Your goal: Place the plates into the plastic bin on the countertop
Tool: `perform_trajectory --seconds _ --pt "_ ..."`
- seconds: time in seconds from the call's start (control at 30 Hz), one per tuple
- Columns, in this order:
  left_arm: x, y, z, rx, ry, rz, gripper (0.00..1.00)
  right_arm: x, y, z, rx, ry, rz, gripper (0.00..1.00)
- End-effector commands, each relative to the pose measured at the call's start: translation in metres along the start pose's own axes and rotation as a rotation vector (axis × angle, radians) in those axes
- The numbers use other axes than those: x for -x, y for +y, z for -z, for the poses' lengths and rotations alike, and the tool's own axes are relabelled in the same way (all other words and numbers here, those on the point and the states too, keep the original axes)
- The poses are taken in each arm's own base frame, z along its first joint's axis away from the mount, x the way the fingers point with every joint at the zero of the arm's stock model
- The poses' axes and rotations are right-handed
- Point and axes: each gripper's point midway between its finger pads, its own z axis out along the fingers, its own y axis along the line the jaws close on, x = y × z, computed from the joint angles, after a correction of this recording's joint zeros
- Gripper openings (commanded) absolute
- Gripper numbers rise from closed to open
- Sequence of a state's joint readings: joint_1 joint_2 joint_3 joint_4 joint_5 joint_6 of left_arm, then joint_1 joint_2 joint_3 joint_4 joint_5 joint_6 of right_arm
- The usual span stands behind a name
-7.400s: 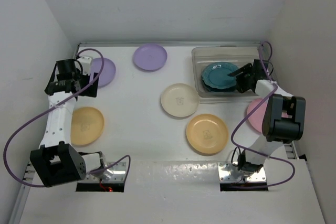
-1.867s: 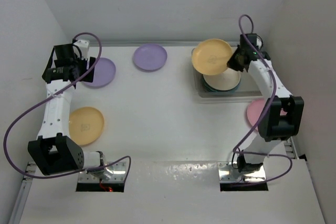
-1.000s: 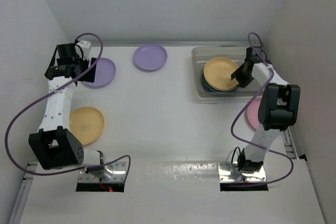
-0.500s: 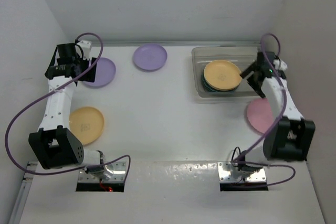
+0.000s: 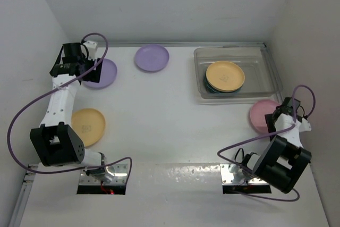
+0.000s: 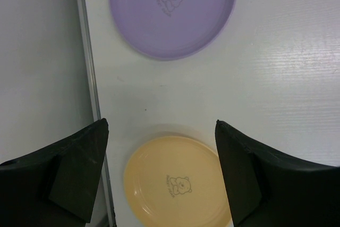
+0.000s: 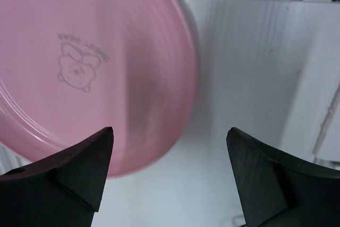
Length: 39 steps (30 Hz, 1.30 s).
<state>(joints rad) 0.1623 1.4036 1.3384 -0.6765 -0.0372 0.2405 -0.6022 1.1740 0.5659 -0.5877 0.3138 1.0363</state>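
Top external view, nearest things first — what lies on the desk (image 5: 159,120)?

At 8 o'clock a yellow-orange plate (image 5: 88,127). At 4 o'clock the pink plate (image 5: 261,115), flat on the desk and outside the plastic bin (image 5: 261,73).

And the right fingers (image 7: 64,168)?

Spread wide above the pink plate's outer edge, gripping nothing. In the right wrist view the plate's rim shows between them, a little blurred.

Where is the bin?

At 2 o'clock, near the back edge of the desk. A stack of plates sits in its left half, with a second yellow-orange plate (image 5: 225,75) on top and a dark teal plate (image 5: 208,86) peeking out beneath. How many are stacked I cannot tell.

Farther back on the left?

One lavender plate (image 5: 103,75) at 10 o'clock and another lavender plate (image 5: 152,57) at 11 — well apart. The left fingers (image 6: 71,176) hang wide open and empty over the left edge of the 10 o'clock one. The left wrist view shows that plate and the near yellow-orange plate below them.
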Motion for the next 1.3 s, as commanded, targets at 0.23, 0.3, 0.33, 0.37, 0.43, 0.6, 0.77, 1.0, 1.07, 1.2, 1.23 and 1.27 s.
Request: perform_trajectory --seconds 0.23,0.3,0.33,0.37,0.43,0.6,0.77,1.0,1.07,1.2,1.23,1.27 --pt "0.012 -0.006 0.001 -0.032 -0.031 0.016 0.83 0.006 0.020 -0.025 0.005 0.048 -0.029 0.85" --pt "0.012 -0.006 0.001 -0.032 -0.031 0.016 0.83 0.005 0.020 -0.029 -0.003 0.056 -0.040 0.80" --pt "0.012 -0.006 0.001 -0.032 -0.031 0.016 0.83 0.001 0.020 -0.032 -0.004 0.071 -0.037 0.72" --pt "0.012 -0.006 0.001 -0.032 -0.031 0.016 0.83 0.000 0.020 -0.032 -0.005 0.072 -0.040 0.65" --pt "0.012 -0.005 0.001 -0.032 -0.031 0.007 0.83 -0.002 0.016 -0.032 -0.016 0.075 -0.045 0.42" --pt "0.008 -0.005 -0.001 -0.026 -0.019 0.007 0.83 -0.002 -0.003 -0.028 -0.065 0.070 -0.083 0.00" --pt "0.011 -0.006 0.002 -0.033 -0.031 -0.002 0.83 0.008 -0.008 -0.012 -0.040 0.011 -0.066 0.00" --pt "0.033 -0.021 0.007 -0.093 -0.103 -0.022 0.83 -0.004 -0.013 0.016 0.014 0.017 0.035 0.00" --pt "0.042 -0.024 0.010 -0.105 -0.130 -0.040 0.83 -0.014 -0.013 0.025 0.036 0.027 0.075 0.00" --pt "0.058 -0.040 0.013 -0.148 -0.174 -0.076 0.83 -0.035 -0.011 0.043 0.087 0.082 0.196 0.00" --pt "0.059 -0.042 0.013 -0.162 -0.179 -0.086 0.83 -0.041 -0.008 0.045 0.117 0.101 0.225 0.00" --pt "0.064 -0.043 0.016 -0.171 -0.193 -0.087 0.83 -0.054 -0.001 0.049 0.166 0.166 0.262 0.00"
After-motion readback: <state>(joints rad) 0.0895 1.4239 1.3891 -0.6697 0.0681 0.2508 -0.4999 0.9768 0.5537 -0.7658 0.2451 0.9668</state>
